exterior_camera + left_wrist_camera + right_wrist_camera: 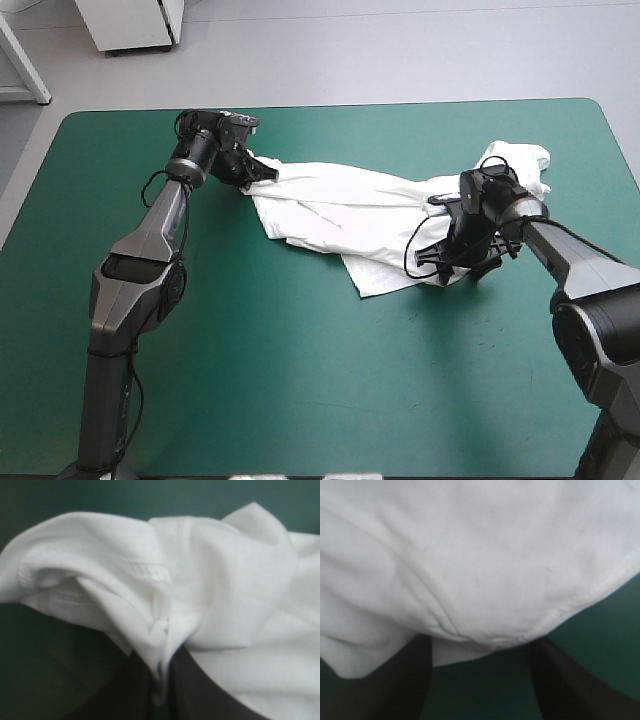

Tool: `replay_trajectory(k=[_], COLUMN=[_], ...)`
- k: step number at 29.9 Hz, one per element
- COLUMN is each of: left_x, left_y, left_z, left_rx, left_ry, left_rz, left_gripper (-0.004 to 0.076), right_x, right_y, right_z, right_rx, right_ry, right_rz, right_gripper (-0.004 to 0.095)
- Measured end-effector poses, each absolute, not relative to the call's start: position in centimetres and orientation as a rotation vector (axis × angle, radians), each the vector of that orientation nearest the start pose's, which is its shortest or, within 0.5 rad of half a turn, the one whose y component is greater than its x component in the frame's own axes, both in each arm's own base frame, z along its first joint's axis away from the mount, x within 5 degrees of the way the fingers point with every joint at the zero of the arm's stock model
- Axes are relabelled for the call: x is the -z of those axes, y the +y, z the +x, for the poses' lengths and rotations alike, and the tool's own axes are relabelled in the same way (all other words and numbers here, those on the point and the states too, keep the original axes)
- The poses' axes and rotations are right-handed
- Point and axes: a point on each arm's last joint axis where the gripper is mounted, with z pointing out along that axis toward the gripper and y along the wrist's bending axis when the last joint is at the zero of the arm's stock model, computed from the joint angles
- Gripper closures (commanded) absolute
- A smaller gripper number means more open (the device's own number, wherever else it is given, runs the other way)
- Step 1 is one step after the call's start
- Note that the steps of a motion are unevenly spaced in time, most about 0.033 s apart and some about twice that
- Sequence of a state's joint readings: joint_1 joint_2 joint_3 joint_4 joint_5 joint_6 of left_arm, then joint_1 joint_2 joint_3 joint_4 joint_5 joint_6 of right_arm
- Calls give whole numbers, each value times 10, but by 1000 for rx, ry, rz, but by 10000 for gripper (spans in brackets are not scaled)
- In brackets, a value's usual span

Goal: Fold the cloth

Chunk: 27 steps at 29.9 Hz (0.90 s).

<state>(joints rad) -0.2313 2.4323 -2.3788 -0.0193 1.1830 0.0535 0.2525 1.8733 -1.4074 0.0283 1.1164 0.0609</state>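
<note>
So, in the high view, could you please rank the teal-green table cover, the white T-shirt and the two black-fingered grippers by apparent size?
1. Teal-green table cover
2. White short-sleeved T-shirt
3. Left gripper and right gripper: they look alike, so unranked.

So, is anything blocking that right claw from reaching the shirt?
Nothing visible. The right claw stands open, with the edge of the T-shirt lying right in front of it. The left claw is shut on the T-shirt.
</note>
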Motion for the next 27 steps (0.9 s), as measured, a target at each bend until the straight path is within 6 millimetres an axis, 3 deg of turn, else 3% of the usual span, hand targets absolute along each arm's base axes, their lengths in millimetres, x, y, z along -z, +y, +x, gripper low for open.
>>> replay_trajectory(k=[5,7,10,11,20,23,27], left_x=[-225,-225,-225,-225,-227,-245,-303], left_y=[-122,-122,-122,-122,-122,-121,-119], left_z=[513,513,513,513,511,506,496], left_rx=[81,82,83,83,83,82,89], left_ry=[2691,2690,2688,2687,2701,2692,2549], left_rz=[380,380,379,379,381,392,407], left_gripper=[733,733,733,733,733,733,733], right_x=[-214,-213,-210,-209,-217,-231,-291], right_y=[94,94,94,95,96,95,92], right_z=[358,359,363,365,366,364,356], right_rx=[-59,-61,-67,-70,-95,-84,-102], right_ry=[3058,3056,3044,3039,3016,2994,2860], right_rz=[-238,-203,-167,-162,-149,-181,-210], right_gripper=[476,598,884,921,925,925,925])
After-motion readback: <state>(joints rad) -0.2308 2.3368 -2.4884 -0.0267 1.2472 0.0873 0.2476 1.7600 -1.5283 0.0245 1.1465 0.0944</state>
